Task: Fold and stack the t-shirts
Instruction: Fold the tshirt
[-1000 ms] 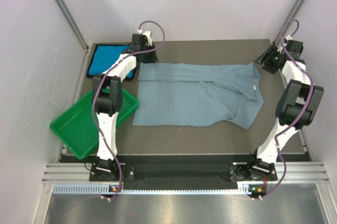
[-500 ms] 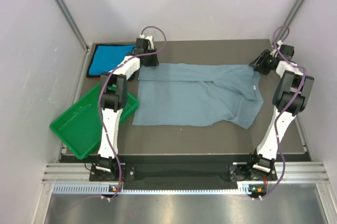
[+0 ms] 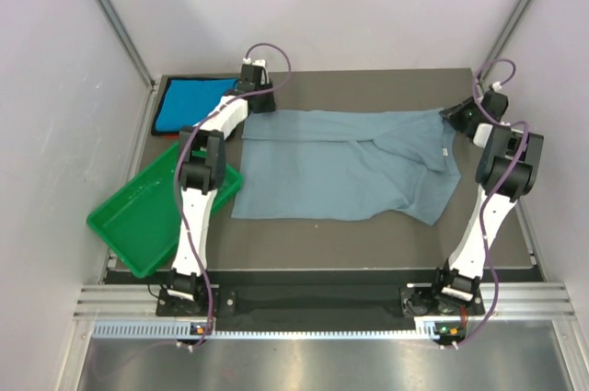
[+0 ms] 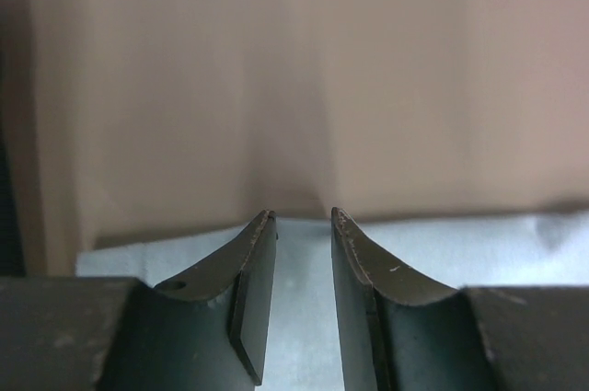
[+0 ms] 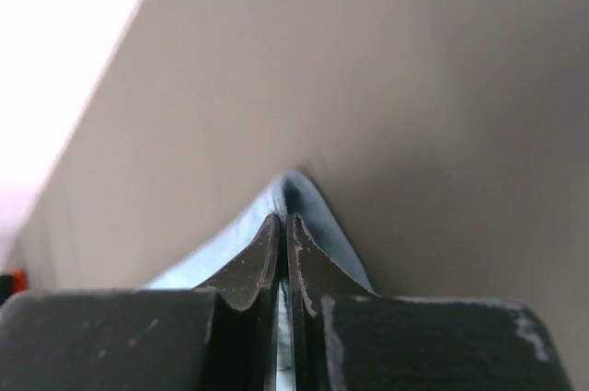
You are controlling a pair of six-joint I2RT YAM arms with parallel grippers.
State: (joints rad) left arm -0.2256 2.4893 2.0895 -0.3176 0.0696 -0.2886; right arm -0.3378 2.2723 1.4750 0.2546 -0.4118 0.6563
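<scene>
The large grey-blue t-shirt point(image 3: 340, 166) lies spread across the middle of the table. A folded turquoise t-shirt point(image 3: 189, 104) sits at the back left corner. My left gripper point(image 3: 260, 101) is low over the grey-blue shirt's far left corner. In the left wrist view it point(image 4: 302, 216) stands open, tips at the cloth's point(image 4: 442, 244) far edge, with cloth showing in the gap. My right gripper point(image 3: 457, 115) is at the shirt's far right corner. In the right wrist view it point(image 5: 283, 218) is shut on a pinch of the cloth point(image 5: 304, 190), which bulges past the tips.
A green plastic tray point(image 3: 129, 216) sits at the front left, partly over the table's edge, with the left arm passing over it. White walls and metal posts close in the back and sides. Both arms are stretched far toward the back of the table.
The right gripper moved in to the shirt's far right corner and closed on it. The left gripper came down at the grey-blue shirt's far left corner.
</scene>
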